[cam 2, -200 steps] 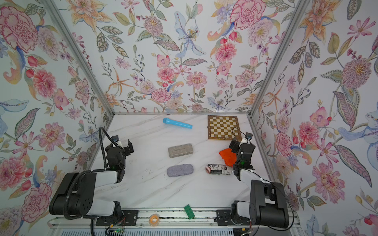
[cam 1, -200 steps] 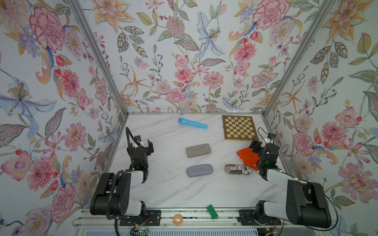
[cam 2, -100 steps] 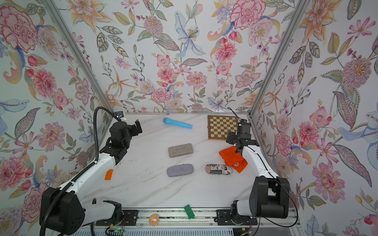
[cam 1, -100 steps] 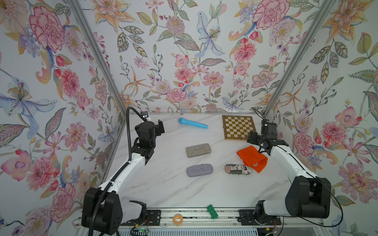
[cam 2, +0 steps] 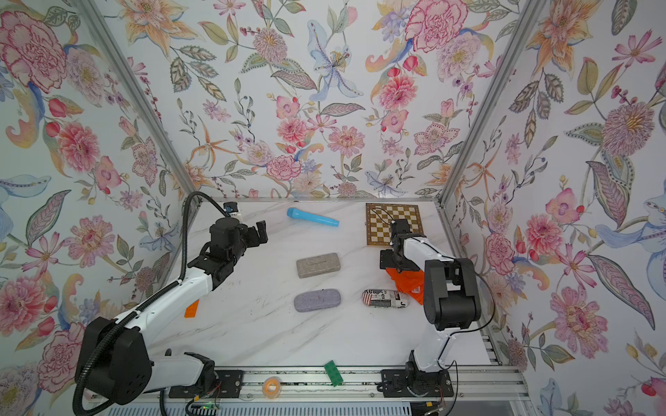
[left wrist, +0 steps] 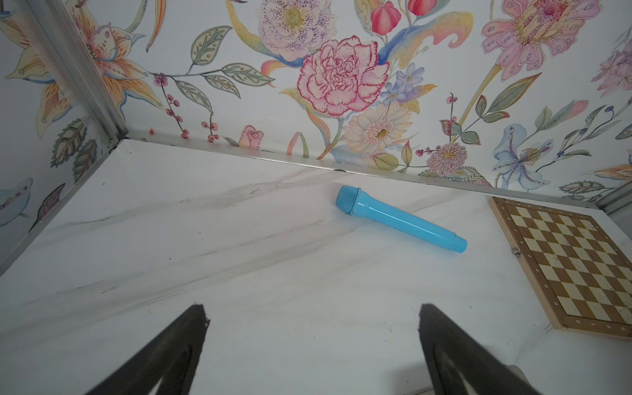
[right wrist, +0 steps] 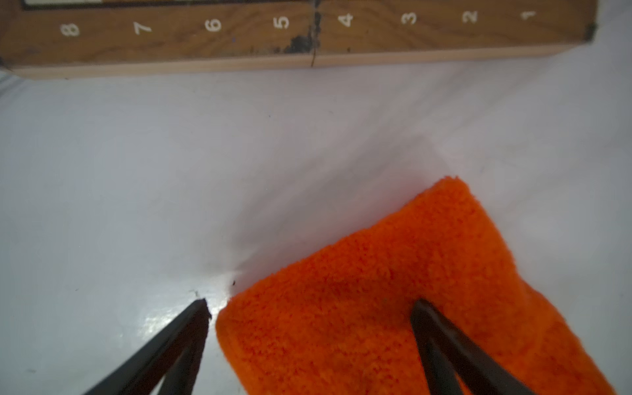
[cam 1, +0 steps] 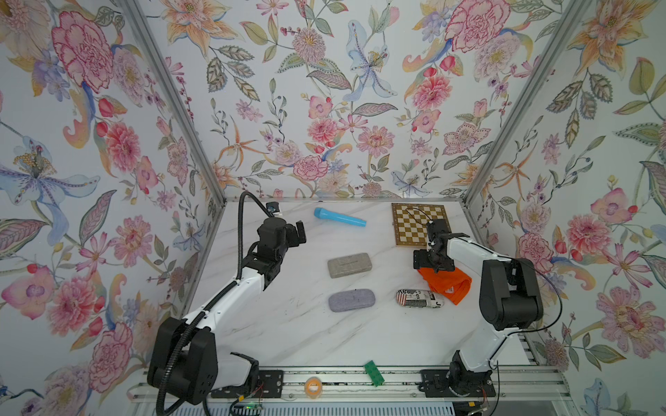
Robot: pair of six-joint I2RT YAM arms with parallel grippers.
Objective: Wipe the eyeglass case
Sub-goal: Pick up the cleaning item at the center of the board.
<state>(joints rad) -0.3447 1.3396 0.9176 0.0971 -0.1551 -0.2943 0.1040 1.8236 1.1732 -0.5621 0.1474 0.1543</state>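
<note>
Lowering onto orange cloth [right wrist: 376,273]: right end effector [right wrist: 311,304], jaws spread.

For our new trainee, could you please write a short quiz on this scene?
1. True or false: the right gripper is shut on the orange cloth.
2. Which lies nearest the cloth? A) blue microphone B) newsprint-patterned case C) green block
3. How many cases lie on the table?
Key: 1 false, its jaws stand open astride the cloth's edge; 2 B; 3 three: grey case, purple case, newsprint one.
</note>
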